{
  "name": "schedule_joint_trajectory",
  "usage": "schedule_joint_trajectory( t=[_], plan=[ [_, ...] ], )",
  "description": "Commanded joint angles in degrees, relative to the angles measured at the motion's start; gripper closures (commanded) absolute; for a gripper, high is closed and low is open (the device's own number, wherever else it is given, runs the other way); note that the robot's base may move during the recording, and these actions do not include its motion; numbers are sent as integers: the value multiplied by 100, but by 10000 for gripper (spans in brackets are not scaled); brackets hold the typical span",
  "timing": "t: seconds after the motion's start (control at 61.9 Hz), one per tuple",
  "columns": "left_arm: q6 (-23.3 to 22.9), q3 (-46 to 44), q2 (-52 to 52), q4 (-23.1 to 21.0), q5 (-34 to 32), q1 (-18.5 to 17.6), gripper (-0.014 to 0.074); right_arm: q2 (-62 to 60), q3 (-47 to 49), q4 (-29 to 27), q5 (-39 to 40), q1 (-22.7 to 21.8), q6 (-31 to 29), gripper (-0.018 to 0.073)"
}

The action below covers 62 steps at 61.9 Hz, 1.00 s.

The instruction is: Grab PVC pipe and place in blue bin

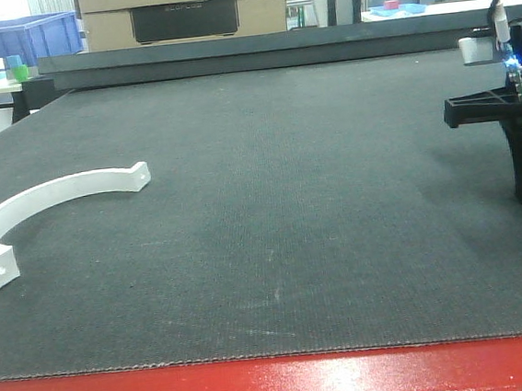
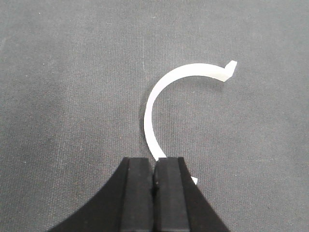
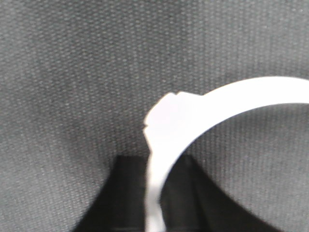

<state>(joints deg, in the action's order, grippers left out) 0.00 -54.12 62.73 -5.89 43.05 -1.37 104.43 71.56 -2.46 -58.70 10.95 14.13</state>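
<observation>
The right tool [image 3: 153,162] is clamped edge-on on a curved PVC strap [image 3: 241,96], seemingly bound for the blue bin [image 1: 15,39], while a second strap [image 2: 193,71] lies flat on the bench [image 1: 320,227] below the left tool [image 2: 154,162], fingers together.

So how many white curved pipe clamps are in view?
2. One white curved plastic pipe clamp lies left on the dark mat, below the left gripper; a second clamp is held in the right gripper. Others may be out of view.

Left claw [image 2: 154,166] pressed shut, right claw [image 3: 157,166] pinching white curved piece [image 3: 231,104].
</observation>
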Motion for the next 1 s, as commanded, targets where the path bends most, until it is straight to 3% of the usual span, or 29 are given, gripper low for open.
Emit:
schedule_joint_trajectory(
  t=[0.0,0.097,0.501,0.985],
  plan=[
    [0,-28,-2,-71,-113,4,708,18,29,50,19,13,-8,654],
    [0,-28,-2,-71,-138,4,708,18,29,50,19,13,-8,729],
    [0,-547,282,-195,631,4,708,-751,29,105,-216,13,-171,712],
    [0,-2306,2708,-110,1481,4,708,-1180,29,105,-228,13,-180,712]
  ],
)
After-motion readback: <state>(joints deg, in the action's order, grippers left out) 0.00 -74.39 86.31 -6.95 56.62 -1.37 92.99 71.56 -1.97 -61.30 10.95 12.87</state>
